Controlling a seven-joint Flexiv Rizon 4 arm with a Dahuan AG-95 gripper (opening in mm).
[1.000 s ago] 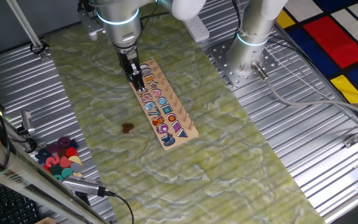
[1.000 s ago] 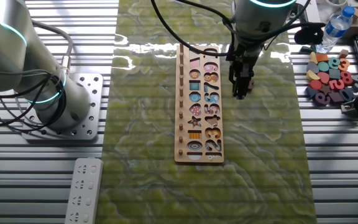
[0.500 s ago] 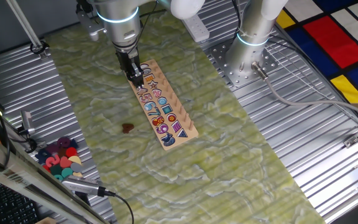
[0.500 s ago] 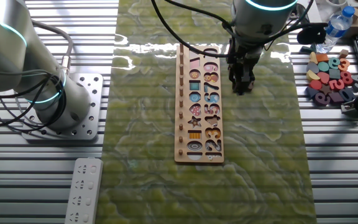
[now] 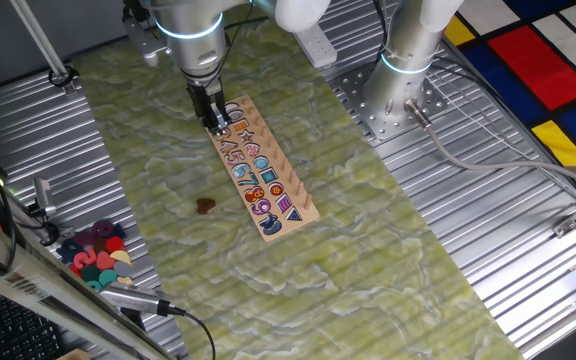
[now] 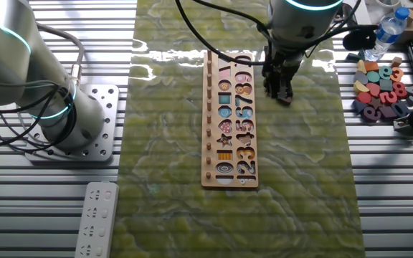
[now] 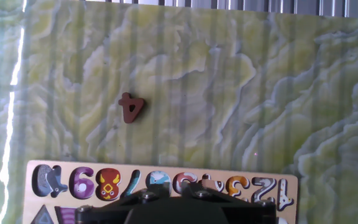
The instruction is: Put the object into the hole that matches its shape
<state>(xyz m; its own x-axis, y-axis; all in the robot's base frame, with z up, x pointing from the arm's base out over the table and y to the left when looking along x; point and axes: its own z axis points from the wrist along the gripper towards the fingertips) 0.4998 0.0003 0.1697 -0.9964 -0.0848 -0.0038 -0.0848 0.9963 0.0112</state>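
Note:
The object [image 5: 205, 206] is a small dark red-brown piece shaped like a 4, lying flat on the green mat left of the wooden board [image 5: 286, 187]. In the hand view the object [image 7: 131, 107] lies ahead of the board's edge [image 7: 55, 166]. My gripper [image 5: 211, 120] hangs over the board's far end, well away from the object, and holds nothing. In the hand view my gripper [image 7: 176, 188] shows only two fingertips with a narrow gap. In the other fixed view my gripper [image 6: 283, 94] is beside the board [image 6: 210, 107] and the object partly shows past my fingertips. I cannot pick out the matching hole.
A heap of pink, teal and yellow pieces [image 5: 93, 255] lies on the ribbed metal at the near left, also seen as the heap [image 6: 380, 89]. A second arm's base [image 5: 400, 95] stands to the board's right. A water bottle [image 6: 389, 29] and a power strip [image 6: 95, 218] lie off the mat.
My gripper has come down a little. The object and the board have not moved.

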